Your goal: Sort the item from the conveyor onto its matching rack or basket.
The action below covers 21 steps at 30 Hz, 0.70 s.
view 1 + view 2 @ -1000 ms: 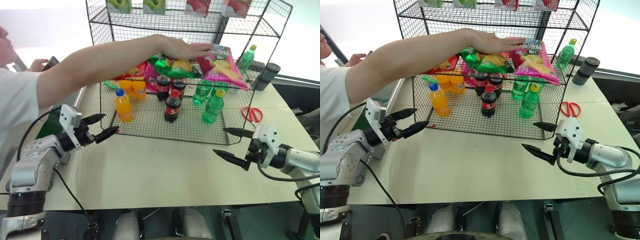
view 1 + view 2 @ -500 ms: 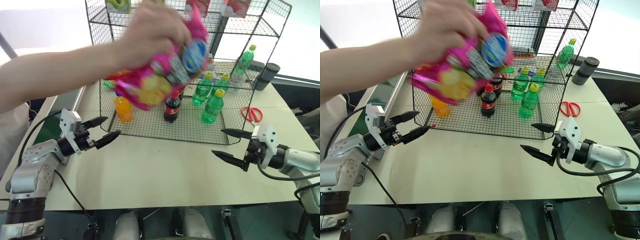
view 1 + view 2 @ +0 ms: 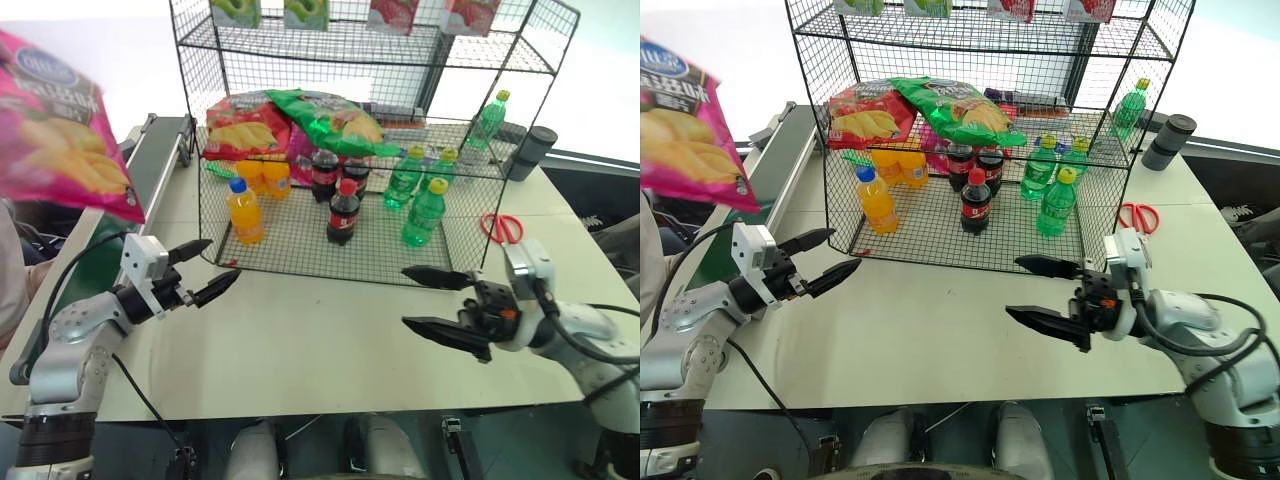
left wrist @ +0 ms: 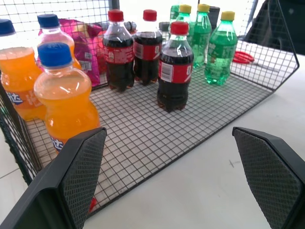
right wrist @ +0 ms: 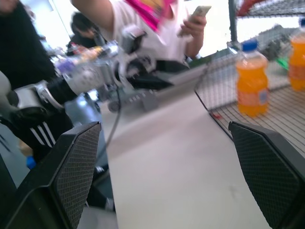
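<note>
On the pale matte worktop [image 3: 330,340], your black wire-grid rack [image 3: 300,230] holds crinkled red and green crisp bags above ribbed orange, cola and green bottles. The glossy magenta crisp bag [image 3: 60,130] hangs past the worktop's left edge, above the conveyor [image 3: 130,190], well apart from your left tool [image 3: 205,270] and right tool [image 3: 435,300]; both tools' fingers stand apart, empty.

A robotics lab staged as a shop: a black wire rack [image 3: 470,150] stocked with drink bottles [image 3: 345,212] and crisp bags on a pale surface [image 3: 300,340], a conveyor [image 3: 130,190] left of the rack, people [image 5: 157,24] standing beyond.
</note>
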### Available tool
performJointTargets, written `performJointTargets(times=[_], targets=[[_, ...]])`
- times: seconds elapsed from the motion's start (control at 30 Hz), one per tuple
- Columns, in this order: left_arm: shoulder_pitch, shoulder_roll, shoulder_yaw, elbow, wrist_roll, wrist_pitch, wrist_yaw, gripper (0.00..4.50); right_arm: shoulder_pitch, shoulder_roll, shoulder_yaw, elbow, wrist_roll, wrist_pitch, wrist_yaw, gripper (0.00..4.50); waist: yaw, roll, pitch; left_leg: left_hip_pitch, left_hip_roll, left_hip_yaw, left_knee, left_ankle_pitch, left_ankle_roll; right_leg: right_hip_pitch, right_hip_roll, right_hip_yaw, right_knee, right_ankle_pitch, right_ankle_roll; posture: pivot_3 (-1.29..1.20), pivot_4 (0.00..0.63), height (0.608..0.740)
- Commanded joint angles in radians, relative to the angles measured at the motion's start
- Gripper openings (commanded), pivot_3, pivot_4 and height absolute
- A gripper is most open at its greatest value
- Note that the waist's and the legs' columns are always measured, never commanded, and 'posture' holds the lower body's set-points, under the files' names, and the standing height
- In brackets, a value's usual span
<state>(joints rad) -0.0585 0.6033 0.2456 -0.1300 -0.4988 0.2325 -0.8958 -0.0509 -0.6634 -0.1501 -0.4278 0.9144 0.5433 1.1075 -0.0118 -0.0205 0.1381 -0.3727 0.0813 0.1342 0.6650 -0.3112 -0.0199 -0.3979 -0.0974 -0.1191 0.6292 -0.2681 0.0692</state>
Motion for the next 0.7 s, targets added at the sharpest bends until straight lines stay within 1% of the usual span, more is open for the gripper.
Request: performJointTargets(times=[0.03,0.07,0.1,0.3,0.43,0.7], targets=[[0.014,0.002,0.009,-0.048,0.021,-0.035,0.021,4.50,-0.051,0.050,0.098,0.025,-0.123,-0.118,0.038,4.47,0.000,0.000,0.000,0.000,0.000,0.000,0.000,0.000,0.000,0.000,0.000,0.000,0.000,0.000,0.000,0.00,0.150,0.726],[0.017,0.005,0.011,-0.051,0.035,-0.049,0.029,4.50,-0.055,0.056,0.131,0.043,-0.193,-0.185,0.060,4.47,0.001,0.000,0.000,0.000,0.000,0.000,0.000,0.000,0.000,0.000,0.000,0.000,0.000,0.000,0.000,0.00,0.150,0.726],[0.022,0.008,0.017,-0.057,0.034,-0.051,0.030,4.50,-0.061,0.067,0.150,0.065,-0.230,-0.220,0.068,4.47,0.001,0.000,0.000,0.000,-0.001,0.000,0.000,0.000,0.000,0.000,0.000,0.000,0.000,0.000,0.000,0.00,0.150,0.726],[0.077,0.021,0.047,-0.091,0.037,-0.065,0.039,4.50,-0.095,0.079,0.172,0.179,-0.334,-0.362,0.114,4.47,0.001,0.000,0.000,0.000,-0.002,0.001,0.000,0.000,0.000,0.000,0.000,0.000,0.000,0.000,0.000,0.00,0.150,0.726],[0.115,0.024,0.062,-0.103,0.018,-0.057,0.042,4.50,-0.129,0.086,0.186,0.246,-0.387,-0.437,0.138,4.47,-0.002,0.000,0.000,0.000,-0.001,0.001,0.000,0.000,-0.001,0.000,0.000,0.000,0.000,0.000,0.000,0.00,0.150,0.726],[0.161,0.030,0.081,-0.104,0.049,-0.103,0.051,4.50,-0.137,0.091,0.198,0.278,-0.408,-0.457,0.138,4.47,0.000,0.000,0.000,0.000,-0.001,0.001,0.000,0.000,0.000,0.000,0.000,0.000,0.000,0.000,0.000,0.00,0.150,0.726]])
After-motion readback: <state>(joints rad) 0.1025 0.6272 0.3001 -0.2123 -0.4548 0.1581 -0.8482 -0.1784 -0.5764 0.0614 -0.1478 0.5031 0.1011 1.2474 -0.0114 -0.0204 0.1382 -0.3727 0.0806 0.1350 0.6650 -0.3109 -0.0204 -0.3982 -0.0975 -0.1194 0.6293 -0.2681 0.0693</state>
